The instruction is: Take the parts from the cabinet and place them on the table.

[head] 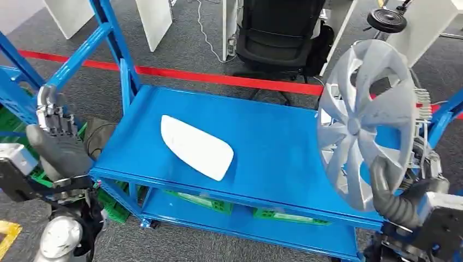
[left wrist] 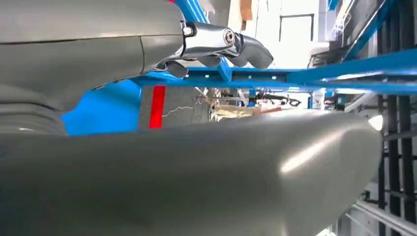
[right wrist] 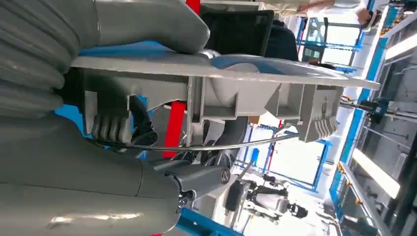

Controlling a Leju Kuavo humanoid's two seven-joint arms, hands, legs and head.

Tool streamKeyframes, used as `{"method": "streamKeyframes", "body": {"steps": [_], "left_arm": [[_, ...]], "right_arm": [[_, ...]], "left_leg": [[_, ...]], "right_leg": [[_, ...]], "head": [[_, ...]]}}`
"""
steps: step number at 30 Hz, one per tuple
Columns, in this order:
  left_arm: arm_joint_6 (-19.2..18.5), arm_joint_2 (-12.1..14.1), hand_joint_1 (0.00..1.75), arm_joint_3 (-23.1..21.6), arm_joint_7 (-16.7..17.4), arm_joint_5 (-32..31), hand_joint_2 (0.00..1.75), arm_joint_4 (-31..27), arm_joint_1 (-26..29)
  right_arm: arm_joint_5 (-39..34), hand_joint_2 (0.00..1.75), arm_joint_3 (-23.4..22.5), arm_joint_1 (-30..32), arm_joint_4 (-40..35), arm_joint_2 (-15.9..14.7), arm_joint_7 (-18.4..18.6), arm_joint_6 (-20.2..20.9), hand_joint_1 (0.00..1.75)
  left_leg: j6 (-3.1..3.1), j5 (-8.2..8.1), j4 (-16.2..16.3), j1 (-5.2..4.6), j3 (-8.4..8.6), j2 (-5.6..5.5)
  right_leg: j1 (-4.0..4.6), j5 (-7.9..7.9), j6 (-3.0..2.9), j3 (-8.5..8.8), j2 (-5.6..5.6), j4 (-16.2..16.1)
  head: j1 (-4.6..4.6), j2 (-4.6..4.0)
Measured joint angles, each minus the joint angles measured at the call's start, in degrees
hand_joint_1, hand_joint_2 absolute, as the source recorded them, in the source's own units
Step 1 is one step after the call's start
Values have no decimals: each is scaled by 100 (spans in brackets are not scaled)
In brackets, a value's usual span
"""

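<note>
Left hand (left wrist: 147, 98) empty; blue frame (left wrist: 295, 76) beyond

Bright, even indoor light, soft shadows

Glare blows out the windows behind both wrist views; the left hand (left wrist: 196, 172) looms blurred with a sheen, and head-view edges bend slightly.

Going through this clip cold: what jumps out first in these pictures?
The silver wheel cover, held upright by the right hand over the right end of the blue table, draws the eye first. Next is the white panel lying flat near the table's middle. The left hand is raised beside the table's left edge, holding nothing.
</note>
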Motion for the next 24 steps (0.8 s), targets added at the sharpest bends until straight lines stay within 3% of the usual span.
{"method": "streamKeyframes", "body": {"steps": [1,2,3,4,6,7,11,12,13,15,17,18,19,21,22,24], "left_arm": [[-6,0,0,-9,2,0,0,0,-1],[-9,0,0,-11,2,0,0,0,0],[-9,-2,0,-13,4,0,0,0,0],[-13,-2,0,-20,4,2,0,0,0],[-17,-5,0,-44,7,7,0,0,-7],[-26,-4,0,-50,7,9,0,0,-10],[-39,-5,0,-66,9,24,0,-7,-25],[-39,-5,0,-70,9,24,0,-11,-29],[-37,-4,0,-77,7,24,0,-11,-37],[-35,-2,0,-85,9,28,0,-11,-47],[-33,-2,0,-96,9,39,0,-9,-43],[-33,-2,0,-101,9,42,0,-9,-43],[-31,-2,0,-105,9,44,0,-9,-45],[-33,-2,0,-112,7,44,0,-9,-52],[-33,-2,0,-116,7,44,0,-9,-58],[-33,-2,0,-123,4,44,0,-11,-58]], "right_arm": [[0,175,-20,24,0,11,0,0,175],[-2,175,-48,60,0,22,4,0,175],[-2,175,-64,88,0,26,11,0,175],[2,175,-70,98,0,33,29,0,175],[20,175,-77,97,0,39,50,0,175],[28,175,-81,95,0,44,61,0,175],[59,175,-133,125,-9,70,100,0,175],[66,175,-149,123,-9,77,107,0,175],[68,175,-155,122,-11,85,111,0,175],[70,175,-160,124,-13,94,114,0,175],[70,175,-162,131,-13,109,125,0,175],[70,175,-164,137,-13,116,127,0,175],[70,175,-164,139,-13,120,129,0,175],[70,175,-164,139,-13,129,129,0,175],[70,175,-168,140,-13,131,129,0,175],[77,175,-190,134,-15,133,129,0,175]], "left_leg": [[0,-1,6,-10,-6,0],[0,-3,21,-16,-14,-1],[-6,-15,38,-16,-16,-5],[-11,-26,62,-16,-16,-11],[-55,-63,131,-14,-24,-19],[-86,-71,149,-45,-51,-21],[-227,6,154,-19,-124,-31],[-254,-54,183,-8,-165,-19],[-274,-220,365,-8,-273,-4],[-291,-664,1226,0,-622,5],[-309,-905,1964,3,-936,10],[-303,-828,1927,6,-896,12],[-297,-659,1635,8,-709,18],[-278,-252,590,19,-95,34],[-270,-383,300,13,69,33],[-212,-332,265,-12,96,24]], "right_leg": [[2,-135,5,-206,0,425],[2,-174,7,-342,0,683],[2,-40,-1,-325,0,600],[2,220,-17,-164,-1,236],[0,736,-63,330,-5,-870],[34,595,-98,420,-5,-1021],[75,695,-232,385,10,-1013],[25,741,-292,405,-4,-1078],[31,760,-326,403,-11,-1091],[38,781,-362,365,-13,-1085],[49,795,-373,308,-16,-1059],[49,797,-370,285,-15,-1035],[48,796,-368,275,-13,-1015],[45,786,-349,272,-6,-980],[57,789,-306,259,-3,-970],[81,831,-217,202,8,-954]], "head": [[2,0],[9,0],[11,0],[26,0],[70,0],[72,0],[42,0],[33,0],[-2,0],[-96,0],[-140,0],[-157,0],[-177,0],[-230,0],[-251,0],[-260,0]]}}
